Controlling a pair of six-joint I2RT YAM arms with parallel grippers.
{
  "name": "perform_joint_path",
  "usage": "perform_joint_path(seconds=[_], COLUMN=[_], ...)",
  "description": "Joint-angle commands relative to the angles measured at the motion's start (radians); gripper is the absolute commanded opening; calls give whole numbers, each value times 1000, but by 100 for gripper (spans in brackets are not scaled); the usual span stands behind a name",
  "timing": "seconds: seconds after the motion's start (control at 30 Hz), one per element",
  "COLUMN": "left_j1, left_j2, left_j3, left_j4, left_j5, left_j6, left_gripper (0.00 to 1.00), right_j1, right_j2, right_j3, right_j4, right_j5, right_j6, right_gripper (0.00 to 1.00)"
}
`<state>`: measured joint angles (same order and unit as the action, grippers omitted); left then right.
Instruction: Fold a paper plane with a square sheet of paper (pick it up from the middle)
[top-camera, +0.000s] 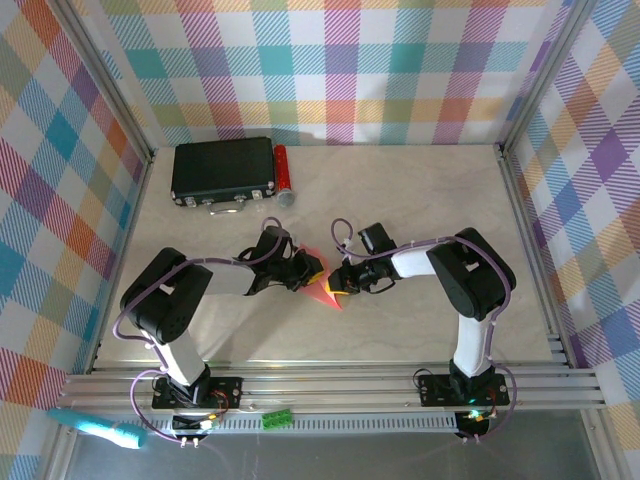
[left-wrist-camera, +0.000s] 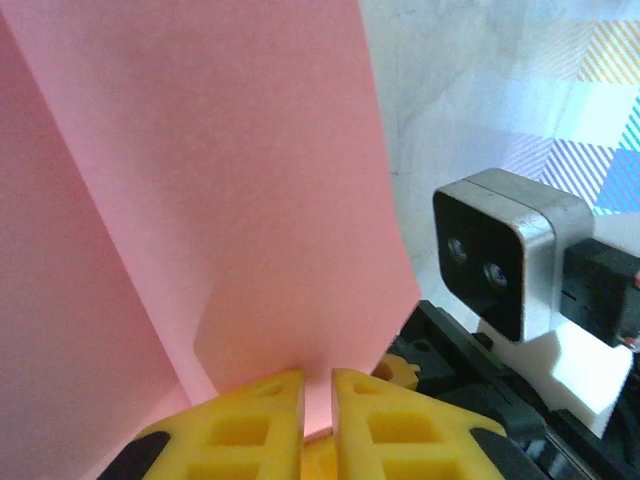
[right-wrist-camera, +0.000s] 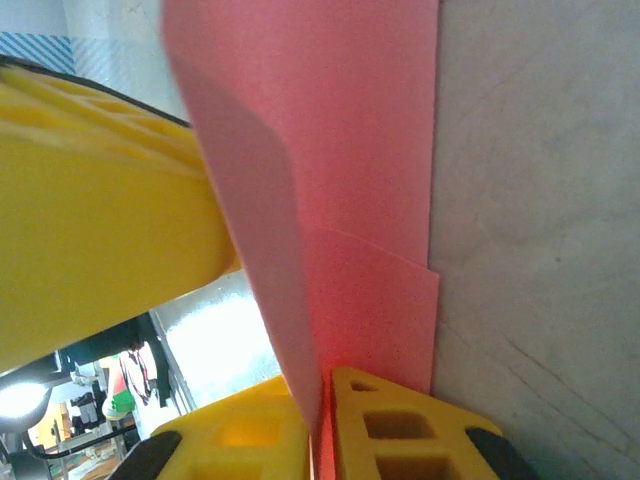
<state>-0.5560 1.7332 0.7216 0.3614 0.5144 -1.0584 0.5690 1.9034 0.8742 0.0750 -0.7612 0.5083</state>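
The pink-red sheet of paper (top-camera: 325, 291) is folded into a narrow, pointed plane shape and is at mid-table, its tip toward the near edge. My left gripper (top-camera: 311, 271) comes at it from the left and my right gripper (top-camera: 340, 283) from the right, and they almost touch. In the left wrist view the yellow jaws (left-wrist-camera: 318, 405) are slightly open at a flat panel of the paper (left-wrist-camera: 250, 200). The right jaws (right-wrist-camera: 322, 420) are slightly open around layered folds of the paper (right-wrist-camera: 370, 200), beside the left gripper's yellow finger (right-wrist-camera: 100, 200).
A black box (top-camera: 223, 170) lies at the back left with a small red cylinder (top-camera: 283, 173) with a grey end beside it. Metal frame rails (top-camera: 520, 230) and checked walls enclose the table. A teal brush (top-camera: 95, 427) lies outside the near left corner.
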Motion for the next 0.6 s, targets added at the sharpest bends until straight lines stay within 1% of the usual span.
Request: perform_joint_path(seconds=[0.0,0.1,0.2,0.37,0.57], left_j1=[-10,-10,-10,-10,-10], left_j2=[15,17,16,14,16], left_j3=[31,36,40,44,51], left_j4=[-50,-82,-104,-118,-121], left_j5=[-3,-10,-16,-21,-22], left_j6=[-2,4,10,9,9], left_gripper=[14,14,14,13,13], right_j1=[1,0,0,1,1], right_j2=[-10,-42,-70,-93,-77], right_j3=[13,10,-1,-24,-26], right_j4=[-59,-88,-113,-125,-140], right_j5=[-8,4,19,34,42], right_j6=[-22,-28,-38,-39,-59], right_gripper=[19,23,25,26,25])
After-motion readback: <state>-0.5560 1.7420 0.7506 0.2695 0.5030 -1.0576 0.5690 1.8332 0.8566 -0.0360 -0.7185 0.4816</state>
